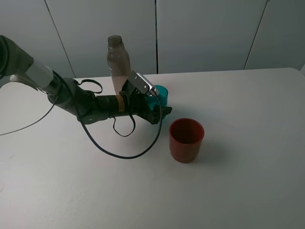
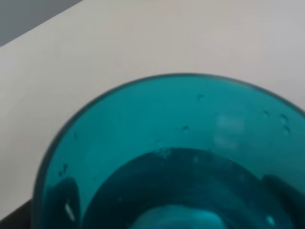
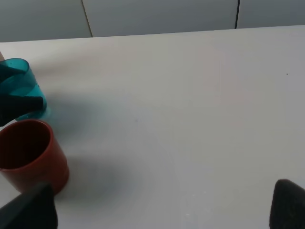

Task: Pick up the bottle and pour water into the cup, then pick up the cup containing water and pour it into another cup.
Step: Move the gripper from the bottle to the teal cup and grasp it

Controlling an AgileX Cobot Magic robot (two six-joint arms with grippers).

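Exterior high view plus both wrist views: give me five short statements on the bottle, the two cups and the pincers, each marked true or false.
1. The bottle stands upright with no cap. True.
2. The left pincer is at the red cup. False: it is at the teal cup; the red cup stands free.
3. The teal cup has water in it. True.
4. The right pincer holds the bottle. False: it is open and empty, over the table.
5. The red cup lies on its side. False: it stands upright.
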